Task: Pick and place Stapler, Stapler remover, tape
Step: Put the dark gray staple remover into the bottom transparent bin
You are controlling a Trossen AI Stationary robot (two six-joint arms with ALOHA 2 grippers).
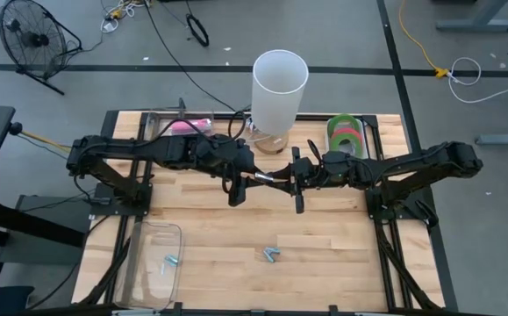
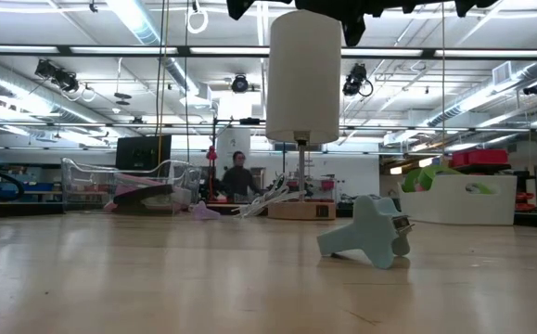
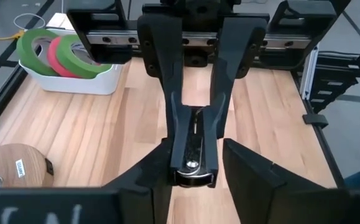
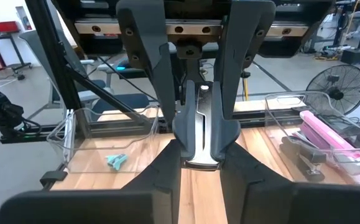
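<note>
At the middle of the high view the right gripper (image 1: 298, 179) and left gripper (image 1: 235, 182) meet, the right clamped on a dark stapler (image 1: 267, 179) and the left closing on it. The tape (image 1: 345, 133) rings (two green, one red) sit in a white bin (image 1: 332, 143) at upper right; a pale blue staple remover (image 1: 271, 254) lies on the table (image 1: 324, 237) at lower centre.

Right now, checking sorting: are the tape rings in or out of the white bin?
In: green and red tape rings sit inside the white bin.
</note>
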